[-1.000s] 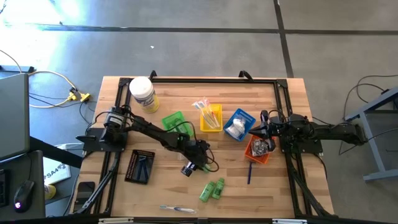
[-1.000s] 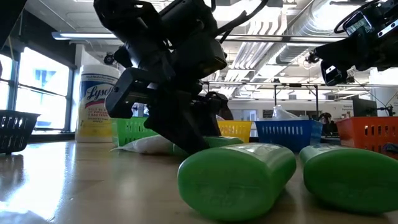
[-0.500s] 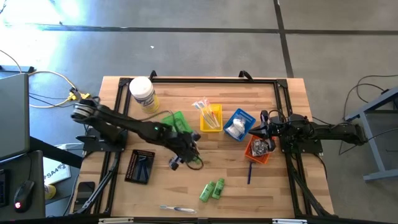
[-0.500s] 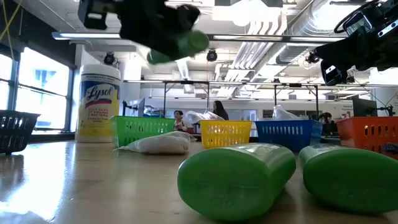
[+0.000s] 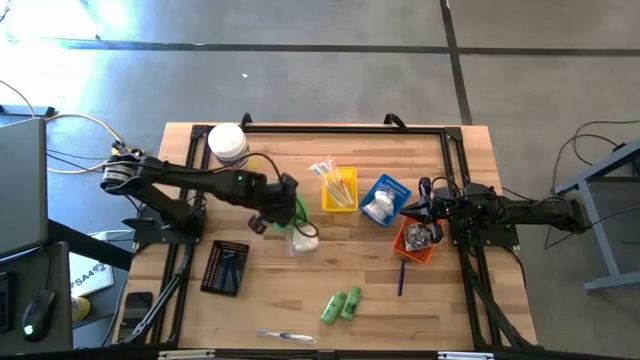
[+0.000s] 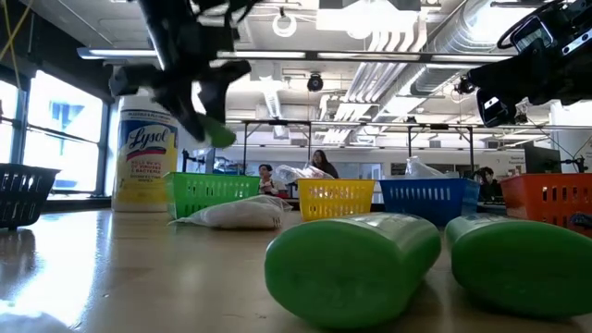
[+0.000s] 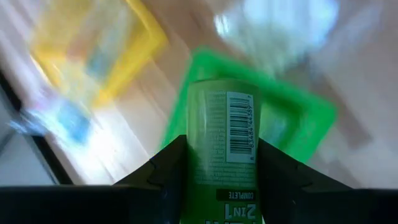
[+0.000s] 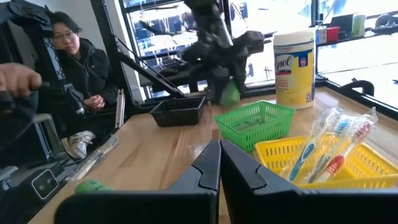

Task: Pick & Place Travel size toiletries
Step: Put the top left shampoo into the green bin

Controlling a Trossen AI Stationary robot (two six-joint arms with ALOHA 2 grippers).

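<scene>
Above the green tray (image 5: 283, 196), left gripper (image 5: 290, 213) fingers are clamping a green tube (image 7: 222, 149); right gripper (image 5: 425, 212), fingers seemingly pressed together, is waiting over the orange tray (image 5: 411, 246).

I read "Lysol" on the white wipes canister (image 6: 148, 153) at the tabletop's far-left corner, and "2IN1 COMPLETE" plus a barcode on my held green tube (image 7: 225, 152).

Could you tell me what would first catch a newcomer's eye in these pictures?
The left gripper, raised over the green tray, is shut on a green tube whose barcode faces its wrist camera. Two more green tubes lie large in the low view's foreground. The right gripper waits shut near the orange tray.
</scene>
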